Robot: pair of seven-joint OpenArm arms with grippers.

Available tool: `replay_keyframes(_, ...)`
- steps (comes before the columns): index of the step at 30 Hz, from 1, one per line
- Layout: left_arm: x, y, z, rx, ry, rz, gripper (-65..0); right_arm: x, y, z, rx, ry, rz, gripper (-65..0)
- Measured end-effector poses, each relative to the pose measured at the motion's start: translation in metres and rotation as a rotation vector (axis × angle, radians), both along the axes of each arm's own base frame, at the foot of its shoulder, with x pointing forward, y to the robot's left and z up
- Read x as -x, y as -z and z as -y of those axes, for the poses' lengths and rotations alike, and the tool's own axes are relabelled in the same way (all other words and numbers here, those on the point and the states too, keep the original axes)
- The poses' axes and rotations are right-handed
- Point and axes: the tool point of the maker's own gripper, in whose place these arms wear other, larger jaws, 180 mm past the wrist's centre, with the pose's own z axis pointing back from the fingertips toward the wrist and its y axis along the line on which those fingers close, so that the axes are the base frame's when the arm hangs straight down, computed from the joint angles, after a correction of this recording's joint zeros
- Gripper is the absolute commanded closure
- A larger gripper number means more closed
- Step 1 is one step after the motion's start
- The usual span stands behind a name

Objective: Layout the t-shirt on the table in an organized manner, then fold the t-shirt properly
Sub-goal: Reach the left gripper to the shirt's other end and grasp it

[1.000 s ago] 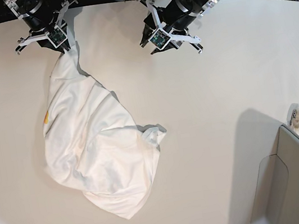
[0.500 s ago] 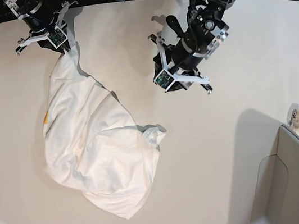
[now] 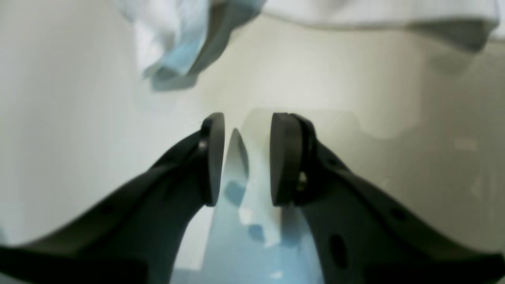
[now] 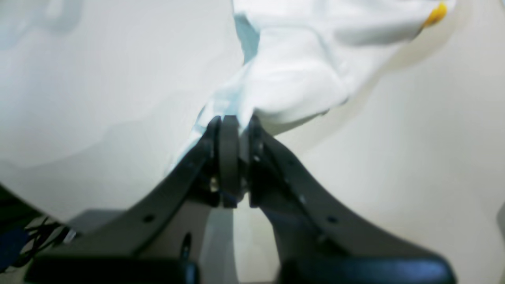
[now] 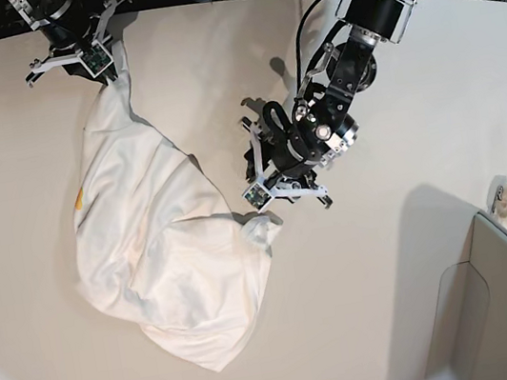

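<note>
The base view shows the t-shirt (image 5: 162, 253) lying crumpled on the left half of the table (image 5: 391, 81), white side up, with the left gripper (image 5: 263, 210) low over the table just beside its small protruding corner and the right gripper (image 5: 113, 66) at the shirt's far tip. In the left wrist view the jaws stand apart with nothing between them, above the bare table, and the cloth lies ahead. In the right wrist view the right gripper's jaws are pressed together on a bunched edge of the t-shirt.
</note>
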Motion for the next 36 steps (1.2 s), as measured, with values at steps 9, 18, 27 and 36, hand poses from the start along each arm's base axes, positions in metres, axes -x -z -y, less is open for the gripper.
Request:
replay_keyframes(9, -0.033, -0.001, 0.009, 0.062, -0.02, 0.035, -24.7, 0.005, 0.002, 0.0, 0.001, 0.001, -0.014, 0.0)
replay_keyframes(18, -0.073, -0.013, -0.02, 0.08, -0.146, 0.091, -24.7, 0.005, 0.002, 0.0, 0.0, 0.001, -0.013, 0.0)
replay_keyframes(27, -0.073, -0.004, -0.025, 0.08, -0.181, 0.08, -24.7, 0.005, 0.002, 0.0, -0.001, 0.002, -0.014, 0.0)
replay_keyframes(36, -0.06, 0.005, -0.017, 0.124, -0.179, 0.076, -24.8, 0.006, 0.007, 0.014, 0.021, 0.027, -0.023, 0.0)
